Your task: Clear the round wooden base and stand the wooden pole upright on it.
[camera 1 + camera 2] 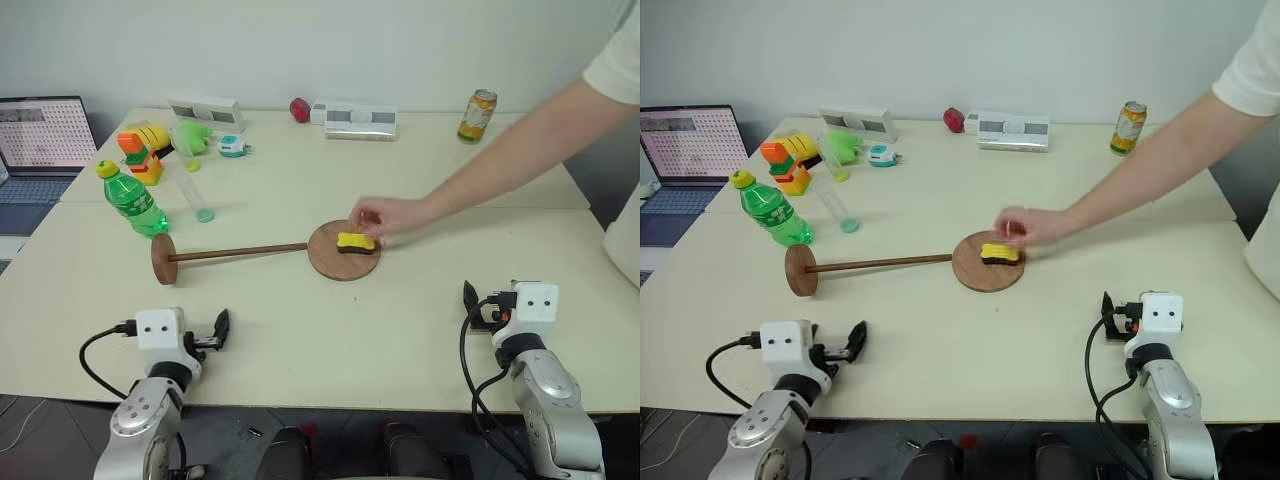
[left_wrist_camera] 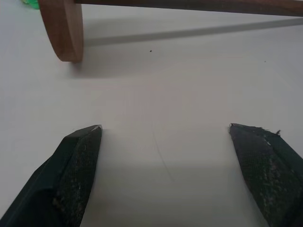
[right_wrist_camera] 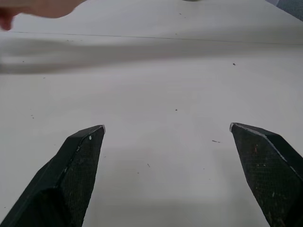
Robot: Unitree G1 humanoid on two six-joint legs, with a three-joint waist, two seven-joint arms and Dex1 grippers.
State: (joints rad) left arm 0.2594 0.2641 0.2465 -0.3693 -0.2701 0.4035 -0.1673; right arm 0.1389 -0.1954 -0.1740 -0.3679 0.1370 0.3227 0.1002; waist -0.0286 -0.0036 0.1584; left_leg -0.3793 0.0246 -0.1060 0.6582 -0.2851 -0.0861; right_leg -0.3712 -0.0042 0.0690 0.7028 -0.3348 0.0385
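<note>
Right now your round wooden base (image 1: 344,251) lies flat near the middle of the table (image 1: 420,330), and a yellow sponge (image 1: 356,242) sits on top of it. A person's hand (image 1: 385,217) reaches in from the far right side of the base and rests at the sponge; you cannot tell whether the fingers actually grip it. Your wooden pole (image 1: 240,252) lies on its side to the left of the base, its bare tip touching or just meeting the base's left edge, and its fixed disc end standing on edge well to the left. A green bottle (image 1: 133,199) stands beyond that disc end, with a clear tube (image 1: 196,196) beside it, and a drink can (image 1: 477,116) stands far behind the base to the right.

Your left gripper (image 2: 165,135) hovers over bare table nearer to you than the pole's disc, fingers spread wide and empty. Your right gripper (image 3: 166,130) hangs near the base's right side, nearer to you, likewise spread wide and holding nothing.
</note>
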